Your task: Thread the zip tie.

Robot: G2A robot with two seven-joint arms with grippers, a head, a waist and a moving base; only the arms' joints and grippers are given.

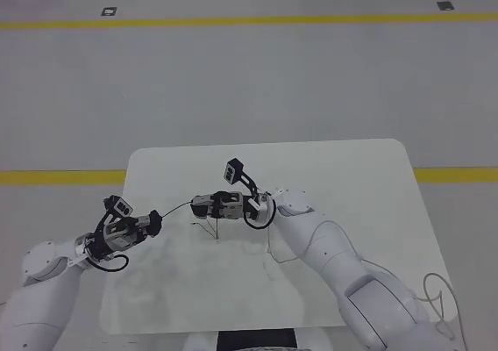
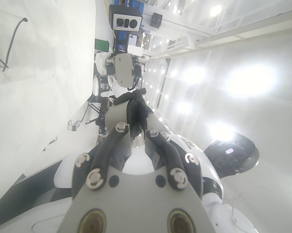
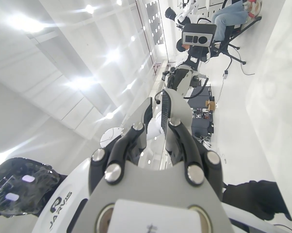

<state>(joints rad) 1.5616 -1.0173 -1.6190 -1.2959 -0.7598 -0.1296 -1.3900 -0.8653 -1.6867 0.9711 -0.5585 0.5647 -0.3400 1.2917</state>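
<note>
I hold the thin black plastic zip tie (image 1: 175,211) taut above the left part of the white rounded table (image 1: 354,175). The left gripper (image 1: 153,221) pinches one end and the right gripper (image 1: 195,206) nips the other. To thread it cleanly, I'd align the tip with the slot and feed slowly. Both forearms angle inward over the table.

Left tool (image 2: 132,100) tight on the zip tie (image 2: 142,90), right tool (image 2: 126,78) just beyond.

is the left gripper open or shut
Shut: the left gripper pinches one end of the zip tie, fingers pressed together.
</note>
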